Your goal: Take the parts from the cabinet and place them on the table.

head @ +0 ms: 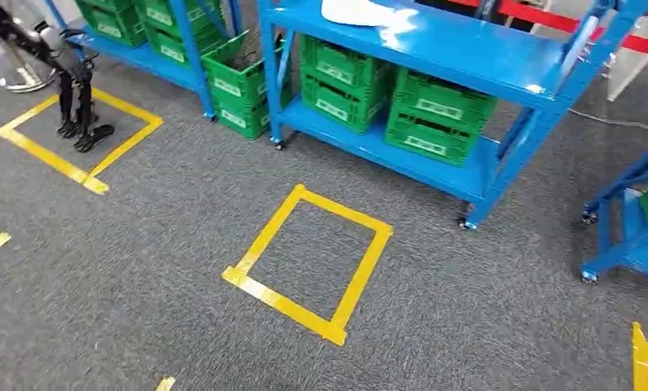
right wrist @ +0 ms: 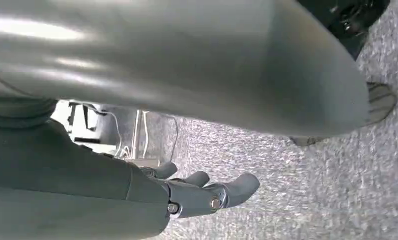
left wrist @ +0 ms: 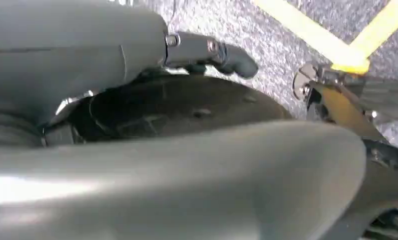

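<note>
Floor: grey carpet [head: 141, 269] with squares of yellow tape — one square [head: 308, 261] lies in the middle, near the front of the rack; another [head: 80, 134] sits far left.
Cabinet: a blue wheeled rack [head: 475, 69] stands at the far side, right of centre; a second blue rack [head: 182, 49] stands to its left, and part of a third [head: 630, 220] shows at the right edge.
Parts: green crates [head: 394, 102] sit on the lower shelf of the middle rack, side by side and stacked; what they hold cannot be told. Two more green crates stand stacked on the floor between the two racks.
Top shelf: a white object [head: 357, 11] lies on the middle rack's upper deck.
Far left: the dark legs of another robot [head: 76, 106] stand inside the far-left tape square.
Left hand [left wrist: 207, 52]: hangs over the carpet, fingers extended — a dark, rounded part in them.
Right hand [right wrist: 202, 192]: hangs over the carpet, fingers stretched out side by side, holding nothing.
</note>
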Action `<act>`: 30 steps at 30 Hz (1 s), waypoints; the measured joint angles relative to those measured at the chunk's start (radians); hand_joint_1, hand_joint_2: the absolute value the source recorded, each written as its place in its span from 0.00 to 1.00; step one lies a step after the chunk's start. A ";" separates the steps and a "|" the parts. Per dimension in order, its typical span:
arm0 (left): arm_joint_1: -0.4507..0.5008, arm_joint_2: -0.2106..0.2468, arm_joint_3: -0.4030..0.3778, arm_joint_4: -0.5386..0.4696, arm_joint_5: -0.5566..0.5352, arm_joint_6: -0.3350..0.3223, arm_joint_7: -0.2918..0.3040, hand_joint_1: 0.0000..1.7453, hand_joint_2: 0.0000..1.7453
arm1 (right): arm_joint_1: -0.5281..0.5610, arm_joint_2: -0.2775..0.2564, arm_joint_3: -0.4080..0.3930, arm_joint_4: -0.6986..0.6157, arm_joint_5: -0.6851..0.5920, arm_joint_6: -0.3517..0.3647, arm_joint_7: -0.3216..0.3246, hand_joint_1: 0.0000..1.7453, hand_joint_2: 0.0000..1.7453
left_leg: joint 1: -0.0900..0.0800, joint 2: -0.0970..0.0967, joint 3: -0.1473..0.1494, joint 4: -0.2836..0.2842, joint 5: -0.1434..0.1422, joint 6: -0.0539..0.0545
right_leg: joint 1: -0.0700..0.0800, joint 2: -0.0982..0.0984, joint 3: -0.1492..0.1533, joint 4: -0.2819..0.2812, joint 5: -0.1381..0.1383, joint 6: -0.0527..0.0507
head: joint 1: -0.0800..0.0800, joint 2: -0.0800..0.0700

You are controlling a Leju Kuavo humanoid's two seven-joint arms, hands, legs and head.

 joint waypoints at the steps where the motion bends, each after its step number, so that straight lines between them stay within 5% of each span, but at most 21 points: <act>1: -0.001 0.000 0.000 0.000 0.000 0.000 0.000 0.00 0.00 | 0.001 0.000 0.000 0.000 0.000 0.000 0.000 0.00 0.00 | 0.000 -0.012 0.000 0.000 -0.001 0.002 | -0.003 0.023 -0.040 0.078 -0.039 0.003 | 0.008 0.000; 3: -0.001 0.000 0.000 0.000 0.004 0.000 0.003 0.00 0.00 | 0.004 0.000 0.001 0.000 0.000 -0.003 0.007 0.00 0.00 | -0.001 -0.039 0.002 0.001 -0.004 0.007 | -0.006 0.035 -0.126 0.226 -0.087 0.007 | 0.013 0.000; 4: -0.001 0.000 0.000 0.000 0.006 0.000 0.007 0.00 0.00 | 0.006 0.000 0.002 0.000 0.000 -0.007 0.012 0.00 0.00 | -0.002 -0.058 0.005 0.001 -0.006 0.008 | -0.007 0.038 -0.153 0.255 -0.076 0.006 | 0.016 0.000; 5: -0.001 0.000 0.000 0.000 0.009 0.000 0.011 0.00 0.00 | 0.006 0.000 0.002 0.000 0.000 -0.010 0.016 0.00 0.00 | -0.001 -0.073 0.010 0.001 -0.008 0.007 | -0.008 0.039 -0.154 0.233 -0.044 0.004 | 0.018 0.000; 7: -0.002 0.000 0.000 0.000 0.014 0.002 0.019 0.00 0.00 | 0.008 0.000 0.003 0.000 0.004 -0.015 0.023 0.00 0.00 | -0.001 -0.105 0.022 0.001 -0.013 0.004 | -0.008 0.053 -0.110 0.086 0.065 -0.005 | 0.025 0.000; 8: -0.002 -0.002 0.000 -0.001 0.014 0.002 0.019 0.00 0.00 | 0.008 0.000 0.004 0.000 0.006 -0.015 0.024 0.00 0.00 | 0.000 -0.119 0.027 0.000 -0.016 0.001 | -0.008 0.083 -0.081 -0.004 0.116 -0.011 | 0.029 0.000; 9: -0.004 -0.004 0.000 -0.001 0.015 0.004 0.019 0.00 0.00 | 0.010 -0.002 0.005 0.002 0.007 -0.016 0.028 0.00 0.00 | -0.001 -0.125 0.014 0.000 -0.020 -0.003 | -0.009 0.131 -0.068 -0.027 0.105 -0.014 | 0.027 0.000; 13: -0.001 -0.005 0.000 -0.001 0.015 0.007 0.017 0.00 0.00 | -0.001 -0.002 0.006 0.000 0.006 -0.019 0.023 0.00 0.00 | 0.012 -0.153 0.018 -0.008 -0.020 -0.031 | 0.006 0.102 -0.049 -0.047 0.111 -0.036 | 0.033 0.000; 14: 0.000 -0.004 0.000 -0.001 0.015 0.007 0.014 0.00 0.00 | -0.002 -0.002 0.006 -0.001 0.005 -0.021 0.021 0.00 0.00 | 0.013 -0.133 0.015 0.005 -0.027 -0.031 | -0.005 0.089 -0.034 -0.069 0.119 -0.043 | 0.029 0.000; 15: -0.001 -0.003 0.000 -0.001 0.015 0.007 0.014 0.00 0.00 | 0.001 -0.002 0.007 -0.001 0.005 -0.021 0.021 0.00 0.00 | 0.004 -0.070 0.003 0.036 -0.041 -0.032 | 0.001 0.084 -0.023 -0.079 0.120 -0.047 | 0.024 0.000; 16: -0.003 -0.003 0.000 -0.001 0.016 0.007 0.013 0.00 0.00 | 0.004 -0.001 0.007 -0.001 0.003 -0.021 0.021 0.00 0.00 | 0.002 -0.038 -0.033 0.099 -0.075 -0.033 | 0.001 0.075 -0.021 -0.079 0.117 -0.060 | 0.014 0.000; 18: -0.002 -0.002 0.000 -0.001 0.016 0.007 0.003 0.00 0.00 | 0.007 -0.001 0.007 0.000 0.003 -0.020 0.022 0.00 0.00 | 0.001 -0.023 -0.115 0.240 -0.124 -0.037 | 0.005 0.063 -0.020 -0.078 0.114 -0.061 | 0.003 0.000; 19: -0.002 -0.002 0.000 -0.001 0.017 0.006 0.000 0.00 0.00 | 0.007 0.000 0.008 0.000 0.003 -0.020 0.024 0.00 0.00 | 0.001 -0.022 -0.141 0.276 -0.125 -0.037 | 0.005 0.055 -0.019 -0.078 0.109 -0.060 | 0.002 0.000; 21: -0.002 -0.002 0.000 -0.001 0.018 0.007 -0.001 0.00 0.00 | 0.007 0.001 0.008 0.000 0.003 -0.019 0.026 0.00 0.00 | 0.002 -0.018 -0.118 0.213 -0.067 -0.037 | 0.005 0.047 -0.014 -0.076 0.104 -0.057 | -0.005 0.000; 23: -0.001 0.000 0.000 0.000 0.018 0.008 0.001 0.00 0.00 | 0.007 0.002 0.008 0.000 0.003 -0.017 0.023 0.00 0.00 | 0.004 -0.008 -0.034 0.055 0.012 -0.035 | 0.004 0.044 -0.006 -0.068 0.093 -0.050 | -0.010 0.000; 25: 0.000 0.000 0.000 0.000 0.021 0.008 0.003 0.00 0.00 | 0.006 0.002 0.008 0.000 0.000 -0.016 0.020 0.00 0.00 | 0.001 -0.005 0.004 0.003 -0.009 -0.026 | 0.011 0.043 -0.024 -0.051 0.074 -0.034 | -0.015 0.000; 30: 0.000 -0.001 0.000 0.000 0.020 0.015 -0.015 0.00 0.00 | 0.002 0.002 0.008 0.000 -0.005 -0.009 0.011 0.00 0.00 | 0.001 -0.015 0.013 -0.002 -0.010 -0.001 | 0.003 0.041 -0.028 -0.018 0.050 -0.006 | 0.002 0.000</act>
